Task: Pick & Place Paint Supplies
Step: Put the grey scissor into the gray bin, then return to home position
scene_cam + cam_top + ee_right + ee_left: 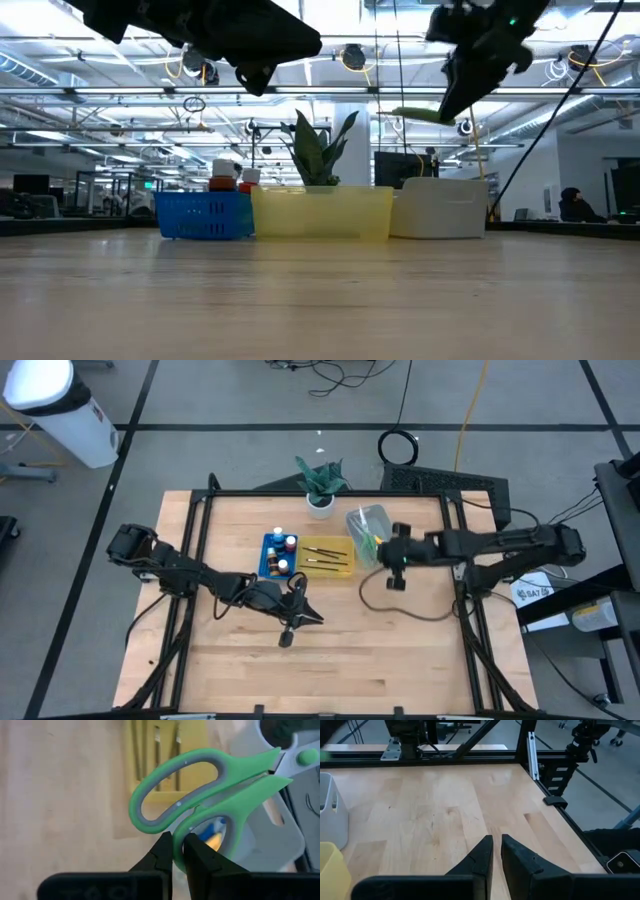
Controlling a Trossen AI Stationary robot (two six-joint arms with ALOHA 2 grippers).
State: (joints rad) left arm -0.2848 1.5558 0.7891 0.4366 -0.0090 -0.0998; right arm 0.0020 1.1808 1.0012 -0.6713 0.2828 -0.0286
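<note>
My right gripper [380,550] [177,851] is shut on the green-handled scissors [200,785] and holds them above the clear tray [372,522]. Blue and yellow handles [215,834] show in that tray, under the green loops. Thin dark brushes [325,555] lie in the yellow tray [345,570]. Small paint bottles [283,550] with white caps stand in the blue tray [266,560]. My left gripper [303,615] [496,852] is slightly open and empty and hangs over bare wood nearer the table's front edge. My right gripper pinches the scissors between its two fingers by the rim of the lower green handle loop [186,831]. The scissors are lifted clear; their handles are over the near end of the clear tray and their pivot end [305,757] points away over the clear tray. In the low view they [420,115] hang high above the trays.
The three trays stand in a row near the table's far edge, blue, yellow, clear [440,212]. A potted green plant [320,485] stands behind them. A dark cable [400,610] loops on the wood at the right. A black frame [200,510] runs along the table's edges.
</note>
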